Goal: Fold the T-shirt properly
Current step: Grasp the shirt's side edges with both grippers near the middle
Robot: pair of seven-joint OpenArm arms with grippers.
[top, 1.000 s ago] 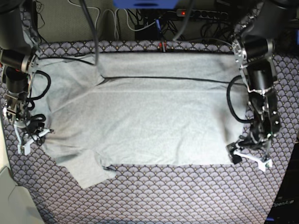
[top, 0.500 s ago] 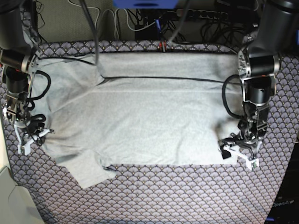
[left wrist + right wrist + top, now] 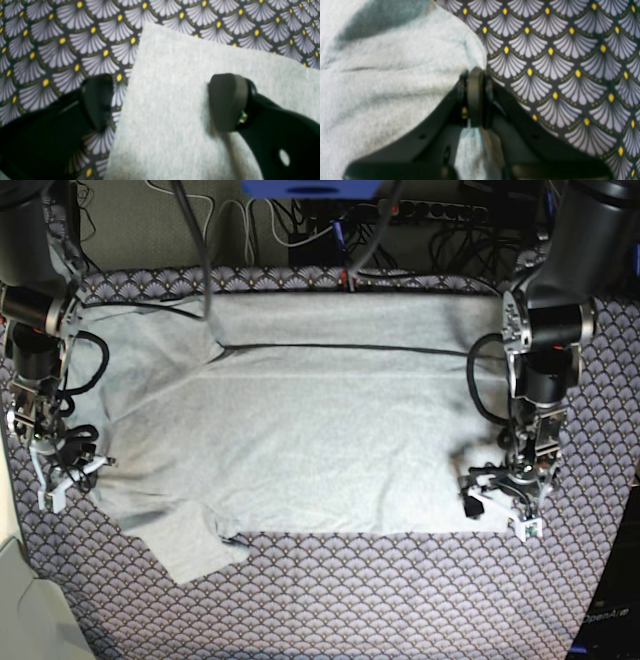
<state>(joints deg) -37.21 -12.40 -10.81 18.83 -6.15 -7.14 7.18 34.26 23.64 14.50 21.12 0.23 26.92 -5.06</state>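
Note:
The light grey T-shirt (image 3: pixel 320 430) lies spread flat on the scallop-patterned tablecloth (image 3: pixel 400 600), plain side up; no lettering shows. My left gripper (image 3: pixel 497 513) is at the shirt's front right corner. In the left wrist view it (image 3: pixel 162 101) is open and straddles the shirt's edge (image 3: pixel 175 75): one finger is over the cloth, the other over the shirt. My right gripper (image 3: pixel 68 475) is at the shirt's left edge. In the right wrist view it (image 3: pixel 475 97) is shut on a fold of the grey fabric (image 3: pixel 382 75).
A thin black cable (image 3: pixel 350 347) lies across the upper part of the shirt. A sleeve (image 3: pixel 190 545) sticks out at the front left. Cables and a power strip (image 3: pixel 430 210) lie behind the table's far edge.
My left gripper has moved to the left in the base view, from beside the shirt onto its front right corner. My right arm has not moved.

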